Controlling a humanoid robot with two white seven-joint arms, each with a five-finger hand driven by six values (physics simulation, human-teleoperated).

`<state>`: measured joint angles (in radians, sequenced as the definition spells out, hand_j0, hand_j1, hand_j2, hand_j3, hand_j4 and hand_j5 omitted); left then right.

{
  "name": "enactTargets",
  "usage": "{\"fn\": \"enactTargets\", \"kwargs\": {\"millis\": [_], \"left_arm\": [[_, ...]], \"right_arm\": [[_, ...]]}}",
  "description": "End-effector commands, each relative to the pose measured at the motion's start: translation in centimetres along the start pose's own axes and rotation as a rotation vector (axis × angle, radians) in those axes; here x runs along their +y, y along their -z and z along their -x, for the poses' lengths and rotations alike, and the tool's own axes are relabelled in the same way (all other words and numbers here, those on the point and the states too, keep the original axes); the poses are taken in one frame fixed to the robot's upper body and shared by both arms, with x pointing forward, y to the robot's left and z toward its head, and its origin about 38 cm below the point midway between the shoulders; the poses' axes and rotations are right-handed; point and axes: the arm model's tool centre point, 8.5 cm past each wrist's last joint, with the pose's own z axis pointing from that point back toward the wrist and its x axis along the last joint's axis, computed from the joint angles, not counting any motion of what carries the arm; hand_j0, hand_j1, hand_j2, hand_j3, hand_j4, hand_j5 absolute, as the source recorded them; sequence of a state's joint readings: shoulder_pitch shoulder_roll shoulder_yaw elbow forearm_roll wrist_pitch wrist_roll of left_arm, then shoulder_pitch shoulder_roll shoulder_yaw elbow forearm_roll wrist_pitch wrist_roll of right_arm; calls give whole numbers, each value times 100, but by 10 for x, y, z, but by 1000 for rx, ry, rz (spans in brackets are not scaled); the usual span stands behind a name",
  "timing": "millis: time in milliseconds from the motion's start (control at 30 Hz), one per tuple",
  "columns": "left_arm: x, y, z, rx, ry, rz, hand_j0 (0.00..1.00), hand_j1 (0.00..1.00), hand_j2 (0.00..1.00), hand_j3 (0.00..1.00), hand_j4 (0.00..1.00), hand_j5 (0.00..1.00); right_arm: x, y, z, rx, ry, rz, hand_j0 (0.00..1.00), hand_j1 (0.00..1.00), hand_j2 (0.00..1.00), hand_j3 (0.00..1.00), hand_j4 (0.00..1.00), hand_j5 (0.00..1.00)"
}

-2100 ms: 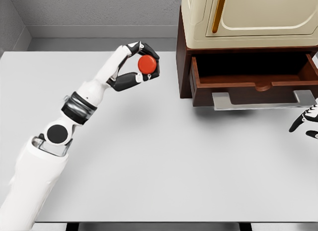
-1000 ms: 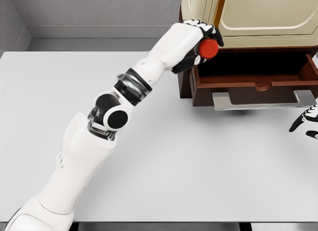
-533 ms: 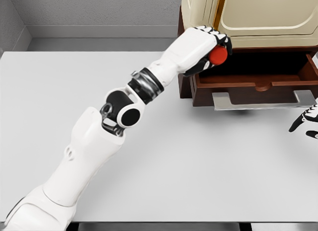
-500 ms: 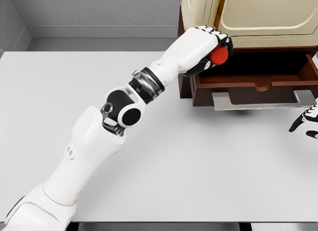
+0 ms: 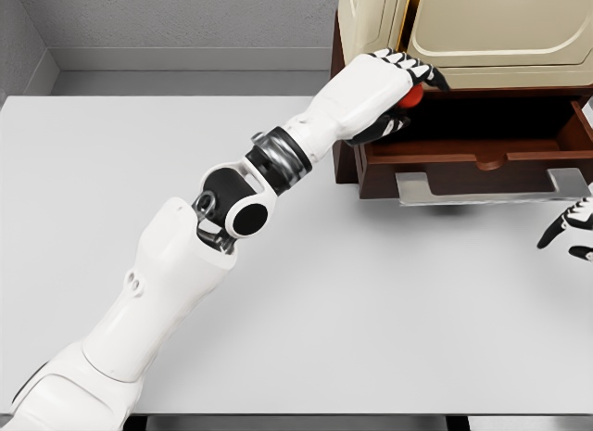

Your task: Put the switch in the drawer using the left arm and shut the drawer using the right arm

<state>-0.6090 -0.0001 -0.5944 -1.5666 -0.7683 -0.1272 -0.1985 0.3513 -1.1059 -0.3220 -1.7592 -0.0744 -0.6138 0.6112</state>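
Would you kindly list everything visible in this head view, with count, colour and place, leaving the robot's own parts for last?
table: one, white, fills most of the view.
cabinet: one, cream above a dark brown base, upper right.
drawer: one, dark brown with a grey handle, pulled open under the cabinet.
switch: one, red, mostly hidden inside the left robot hand's grasp above the drawer's left end.
left robot hand: one, white and black, over the open drawer.
right robot hand: one, white and black, partly cut off at the right edge.
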Motion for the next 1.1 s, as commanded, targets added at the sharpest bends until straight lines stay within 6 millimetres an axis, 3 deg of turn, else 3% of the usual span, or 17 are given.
{"fn": "enactTargets", "kwargs": {"millis": [0,433,567,633,700,800,867,1000,1067], "left_arm": [[0,0,0,-2,-1,-1,75,75,75,75,75,75],[-2,1,-7,-29,5,5,75,75,75,75,75,75],[14,-2,-34,-181,31,-44,97,97,97,97,97,97],[31,-7,-55,-284,-141,-87,100,100,100,100,100,100],[35,-15,-67,-370,-240,20,100,100,100,100,100,100],[35,-31,-54,-436,-450,147,100,100,100,100,100,100],[48,-44,-33,-435,-593,230,100,100,100,100,100,100],[75,-60,3,-325,-848,310,100,100,100,100,100,100],[77,-61,11,-235,-921,393,100,100,100,100,100,100]], "right_arm": [[1,0,0,-2,9,1,57,57,57,57,57,57],[7,-1,0,1,22,-18,58,58,58,58,58,58],[9,-1,0,1,25,-24,58,58,58,58,58,58],[9,-1,0,1,27,-25,58,58,58,58,58,58],[10,-1,1,2,28,-26,58,58,58,58,58,58],[9,-1,1,2,25,-26,58,58,58,58,58,58],[9,-1,0,1,27,-25,58,58,58,58,58,58],[11,-1,1,2,32,-30,58,58,58,58,58,58],[11,-1,1,3,30,-30,58,58,58,58,58,58]]}}
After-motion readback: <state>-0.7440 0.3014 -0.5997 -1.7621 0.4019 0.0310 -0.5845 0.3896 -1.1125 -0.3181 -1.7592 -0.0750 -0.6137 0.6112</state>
